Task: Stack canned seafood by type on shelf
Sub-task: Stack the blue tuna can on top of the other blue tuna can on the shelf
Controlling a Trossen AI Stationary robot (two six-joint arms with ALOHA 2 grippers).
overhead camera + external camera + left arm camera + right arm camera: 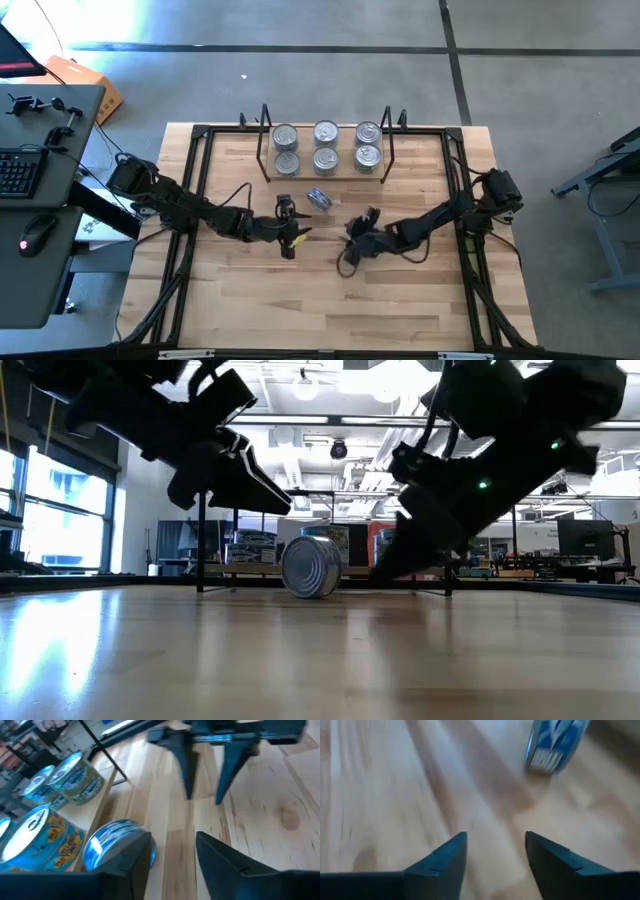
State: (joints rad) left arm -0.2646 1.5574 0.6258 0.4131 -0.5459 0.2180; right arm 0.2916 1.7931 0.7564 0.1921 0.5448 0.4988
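The left claw (287, 226) and right claw (358, 232) gape empty beside a blue-labelled, silver-ended tin (319, 198) lying on its side.

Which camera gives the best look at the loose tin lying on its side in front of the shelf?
The low view: the small round silver tin sits centered, unobstructed, on its side. The high view shows it tiny; the left wrist view half-hides it; the right wrist view blurs it.

A lab or workshop: concrete floor (330, 25), exposed ceiling ducts (330, 435), computer desk (40, 200) alongside.
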